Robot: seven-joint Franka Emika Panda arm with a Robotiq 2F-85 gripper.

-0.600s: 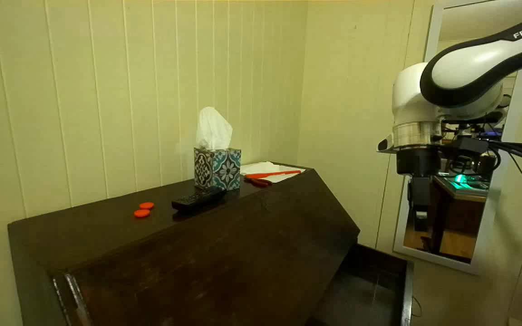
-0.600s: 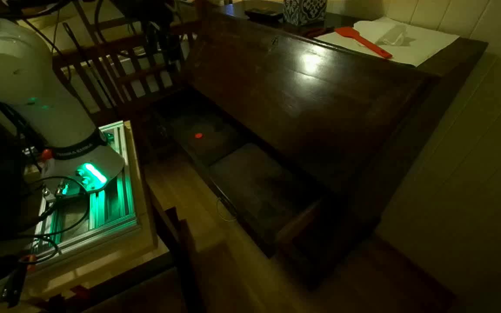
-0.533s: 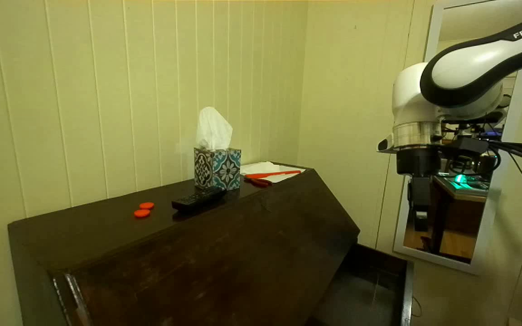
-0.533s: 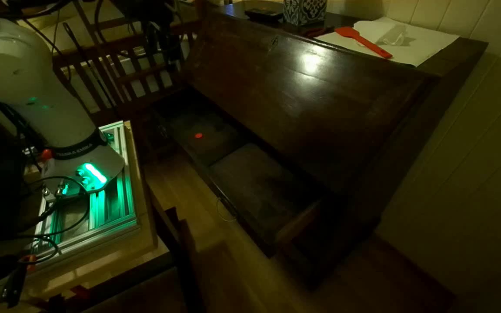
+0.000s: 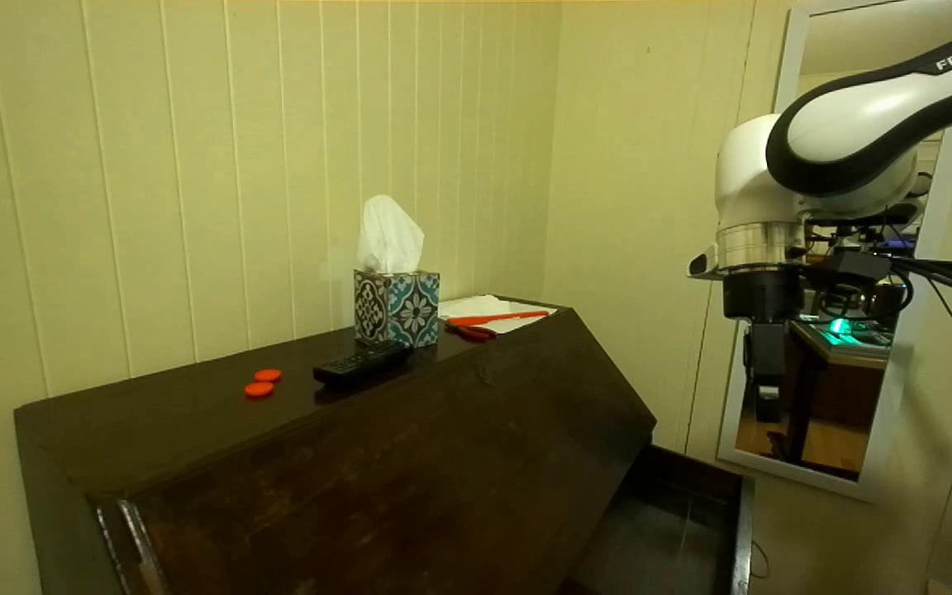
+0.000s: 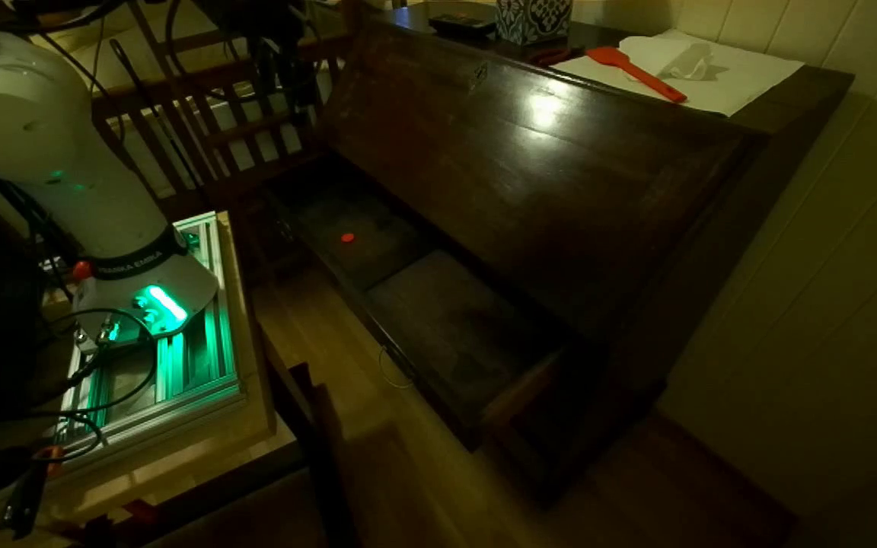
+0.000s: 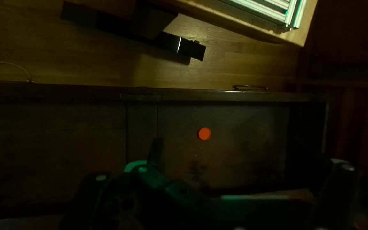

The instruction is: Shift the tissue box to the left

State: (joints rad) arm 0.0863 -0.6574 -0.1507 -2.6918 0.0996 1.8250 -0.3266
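Observation:
The tissue box [image 5: 397, 307] is a small cube with a black, white and teal tile pattern. White tissue [image 5: 391, 235] sticks out of its top. It stands upright on the dark desk top [image 5: 187, 413]. In an exterior view it is cut off by the upper edge, with only its lower part [image 6: 534, 21] showing. It is out of the wrist view. My gripper [image 5: 768, 401] hangs pointing down, well to the right of the box, apart from it. In the wrist view my gripper [image 7: 235, 150] has its fingers wide apart with nothing between them, above the open drawer [image 7: 228, 95].
A black remote [image 5: 360, 364] lies beside the box, with two red discs [image 5: 259, 389] further left. A red spatula [image 6: 636, 74] lies on white paper [image 6: 758, 72]; a red-handled tool [image 5: 471, 332] lies near it. Another red disc [image 7: 204, 134] is in the drawer. A mirror [image 5: 877, 446] hangs behind.

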